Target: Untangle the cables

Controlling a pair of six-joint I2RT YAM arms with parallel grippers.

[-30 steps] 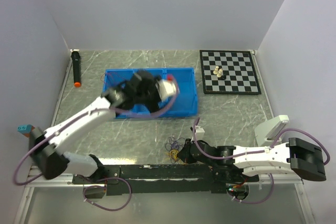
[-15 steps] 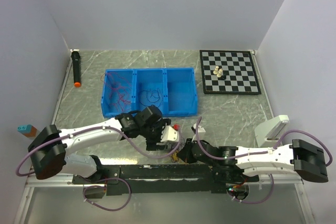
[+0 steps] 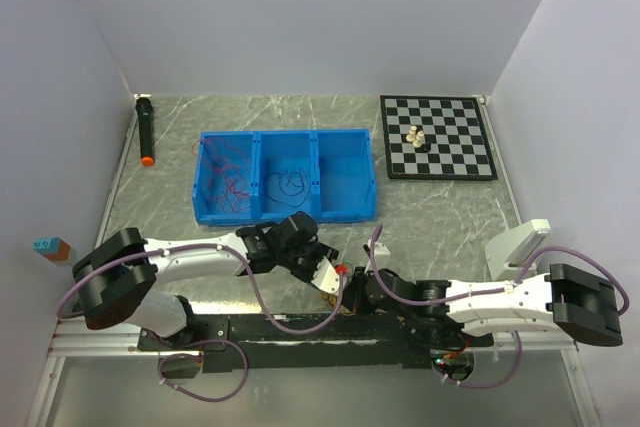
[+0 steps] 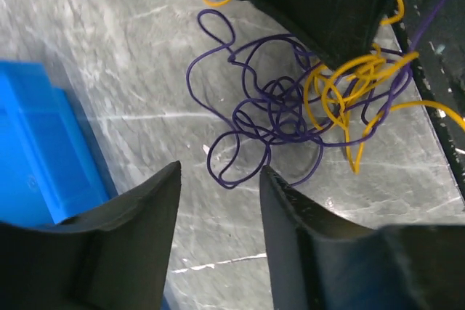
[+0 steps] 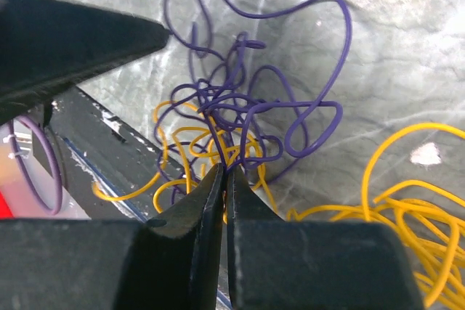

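The cables, a small tangle of thin purple wire [image 4: 269, 110] and yellow wire [image 4: 347, 91], lie on the marble table by the near black rail. My right gripper [image 5: 224, 170] is shut on strands at the middle of the tangle, where purple [image 5: 247, 96] and yellow [image 5: 407, 208] cross. My left gripper [image 4: 218, 179] is open and empty, just above the table beside the purple loops. In the top view both grippers meet, left [image 3: 328, 273] and right [image 3: 350, 292], and they hide the tangle. Red wires [image 3: 222, 175] and a dark wire [image 3: 288, 183] lie in the blue bin [image 3: 287, 133].
A chessboard [image 3: 455, 162] with a few pieces [image 3: 416, 137] is at the back right. A black marker with an orange tip [image 3: 146, 130] lies at the back left. A white block [image 3: 520, 242] is at the right edge, and a small blue-brown block [image 3: 48, 246] at the left.
My left arm swung from over the blue bin back to the near edge and now sits open beside the tangle. Red wires now show in the bin. The right arm stayed put.
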